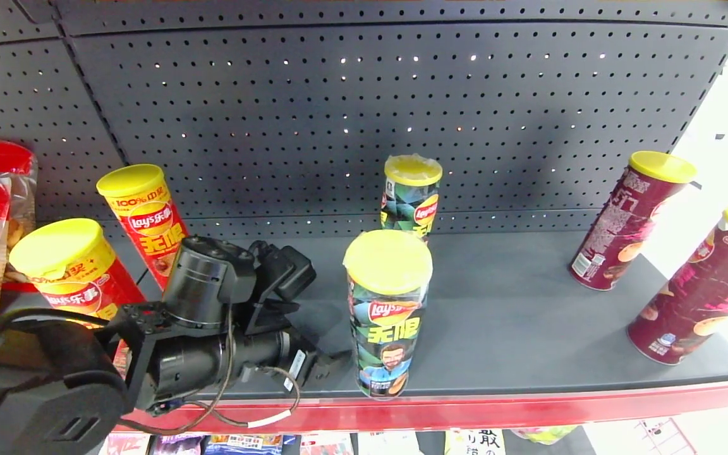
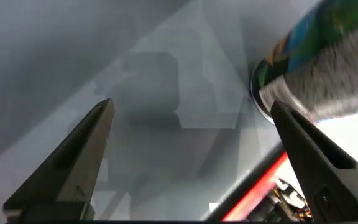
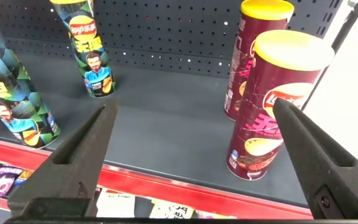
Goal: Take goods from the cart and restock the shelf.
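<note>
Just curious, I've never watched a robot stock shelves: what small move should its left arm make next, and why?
Probably draw the left gripper straight back off the dark grey metal shelf. It is open and empty, and the front green-and-black can with a yellow lid stands upright beside it.

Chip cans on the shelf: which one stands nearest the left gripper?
The front green-patterned can, at the shelf edge just beside the left gripper. Its twin stands at the back; the red cans and maroon cans are farther off.
</note>
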Available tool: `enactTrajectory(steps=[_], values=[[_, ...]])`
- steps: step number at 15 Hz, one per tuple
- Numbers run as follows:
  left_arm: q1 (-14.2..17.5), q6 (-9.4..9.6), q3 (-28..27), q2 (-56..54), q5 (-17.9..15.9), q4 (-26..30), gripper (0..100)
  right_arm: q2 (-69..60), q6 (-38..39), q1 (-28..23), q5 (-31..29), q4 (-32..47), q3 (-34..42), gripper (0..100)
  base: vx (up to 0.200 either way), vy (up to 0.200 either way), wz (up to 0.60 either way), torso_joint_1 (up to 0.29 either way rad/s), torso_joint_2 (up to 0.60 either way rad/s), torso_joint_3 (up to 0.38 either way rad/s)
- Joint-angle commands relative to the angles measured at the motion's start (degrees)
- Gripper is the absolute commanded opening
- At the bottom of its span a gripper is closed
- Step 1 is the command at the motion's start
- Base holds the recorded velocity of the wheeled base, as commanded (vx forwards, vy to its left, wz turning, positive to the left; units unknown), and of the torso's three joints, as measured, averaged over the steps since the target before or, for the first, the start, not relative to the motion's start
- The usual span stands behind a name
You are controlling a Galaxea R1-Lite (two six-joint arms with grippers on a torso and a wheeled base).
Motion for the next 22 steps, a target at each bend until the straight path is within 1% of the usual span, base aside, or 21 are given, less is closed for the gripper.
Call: enactTrajectory(steps=[1,10,16,18,20,22], values=[[0.01,-0.01,-0.6,1.24,0.01,-0.09,100,0.33,-0.04,0.04,-0.01,-0.02,-0.1,100,0.0,0.0,0.0,0.0,0.0,0.0],[-0.08,-0.01,-2.97,3.0,0.01,-0.09,100,0.33,-0.04,0.04,-0.01,-0.02,-0.01,100,0.0,0.0,0.0,0.0,0.0,0.0],[-1.05,-0.1,-5.43,4.06,0.1,0.0,100,0.33,-0.04,0.04,0.07,-0.02,-0.01,100,0.0,0.0,0.0,0.0,0.0,0.0],[-1.13,-0.1,-4.55,3.97,0.1,0.08,100,0.33,-0.04,0.04,0.07,-0.1,-0.1,100,0.0,0.0,0.0,0.0,0.0,0.0],[-1.05,0.08,-2.18,3.35,0.1,0.0,100,0.33,-0.04,0.04,-0.01,-0.1,-0.1,100,0.0,0.0,0.0,0.0,0.0,0.0],[-1.05,1.13,-1.65,3.18,-0.08,0.0,100,0.25,-0.04,0.04,-0.01,-0.02,-0.01,100,0.0,0.0,0.0,0.0,0.0,0.0]])
